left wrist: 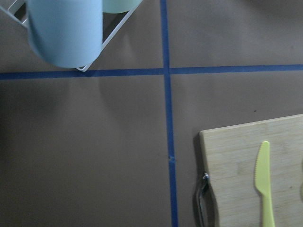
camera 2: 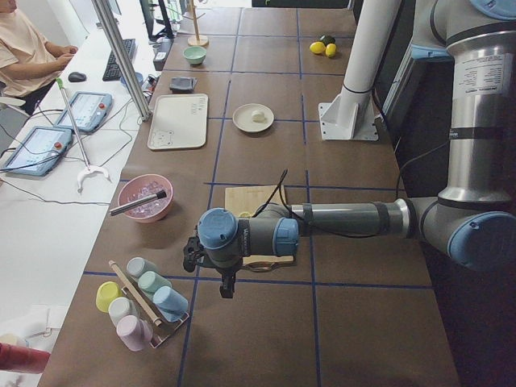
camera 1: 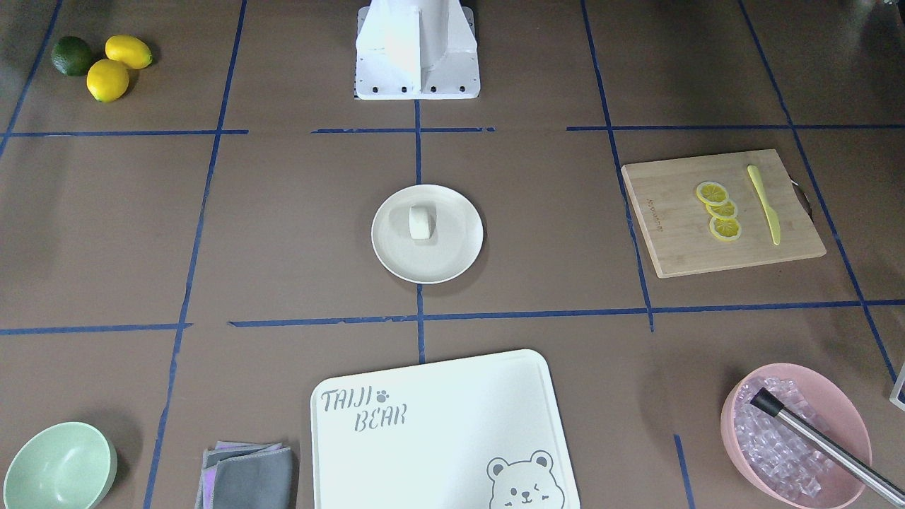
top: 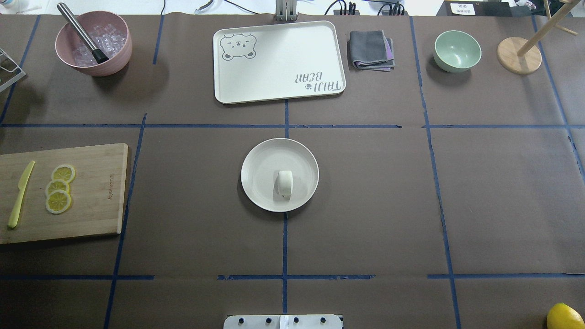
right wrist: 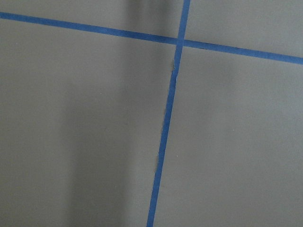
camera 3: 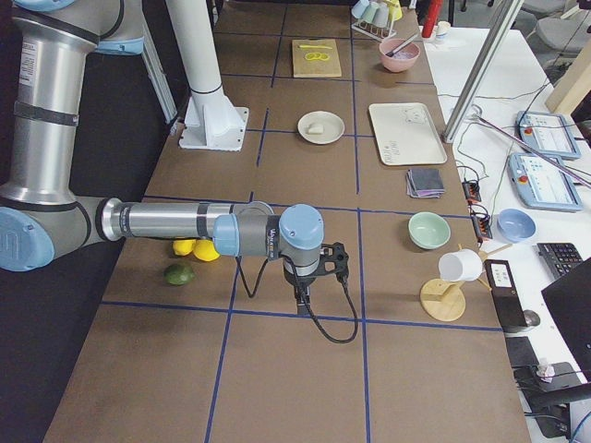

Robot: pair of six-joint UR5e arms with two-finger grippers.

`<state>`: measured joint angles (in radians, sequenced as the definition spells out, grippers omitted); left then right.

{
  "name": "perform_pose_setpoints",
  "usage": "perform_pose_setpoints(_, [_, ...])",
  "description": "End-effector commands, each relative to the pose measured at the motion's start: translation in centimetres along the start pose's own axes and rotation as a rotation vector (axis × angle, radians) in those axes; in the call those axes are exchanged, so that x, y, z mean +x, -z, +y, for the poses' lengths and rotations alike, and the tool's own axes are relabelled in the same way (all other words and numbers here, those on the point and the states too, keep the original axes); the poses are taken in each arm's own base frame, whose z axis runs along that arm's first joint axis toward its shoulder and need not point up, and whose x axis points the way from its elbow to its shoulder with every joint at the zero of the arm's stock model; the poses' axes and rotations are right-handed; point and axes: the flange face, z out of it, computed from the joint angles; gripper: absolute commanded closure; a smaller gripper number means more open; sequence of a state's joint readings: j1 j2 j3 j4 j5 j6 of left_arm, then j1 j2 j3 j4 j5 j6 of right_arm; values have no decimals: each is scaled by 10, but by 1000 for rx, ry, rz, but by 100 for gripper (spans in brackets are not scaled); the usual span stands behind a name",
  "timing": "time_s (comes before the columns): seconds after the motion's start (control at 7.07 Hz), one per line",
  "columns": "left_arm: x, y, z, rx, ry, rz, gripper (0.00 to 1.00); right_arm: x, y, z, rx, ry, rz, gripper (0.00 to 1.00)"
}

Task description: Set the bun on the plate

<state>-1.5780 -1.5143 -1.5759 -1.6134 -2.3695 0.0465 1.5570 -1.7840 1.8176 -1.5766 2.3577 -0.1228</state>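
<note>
The small white bun (top: 285, 183) lies on the round cream plate (top: 260, 169) at the table's centre, slightly toward the robot's side of the plate. The front-facing view shows the same bun (camera 1: 421, 222) on the plate (camera 1: 456, 251). Neither gripper is near it. My left gripper (camera 2: 226, 282) hangs over the table's left end, near the cup rack and the wooden board. My right gripper (camera 3: 303, 297) hangs over the right end. Both show only in the side views, so I cannot tell whether they are open or shut.
A wooden board (top: 96, 192) carries lemon slices (top: 58, 188) and a yellow knife (top: 20, 192). At the far edge stand a pink ice bowl (top: 93, 43), a bear-printed board (top: 279, 61), a grey cloth (top: 371, 49) and a green bowl (top: 457, 50). A person (camera 2: 24, 48) sits beyond.
</note>
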Motion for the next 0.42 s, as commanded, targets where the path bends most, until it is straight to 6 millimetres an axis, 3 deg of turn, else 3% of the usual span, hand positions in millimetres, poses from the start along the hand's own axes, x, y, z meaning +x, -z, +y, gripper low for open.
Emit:
perform_pose_setpoints(0.0, [-6, 3, -2, 1, -8, -92, 0, -1, 0, 0, 4, -3, -7, 0])
perform_pose_setpoints(0.28, [-10, -2, 4, -10, 6, -91, 0, 0, 0, 0, 2, -3, -3, 0])
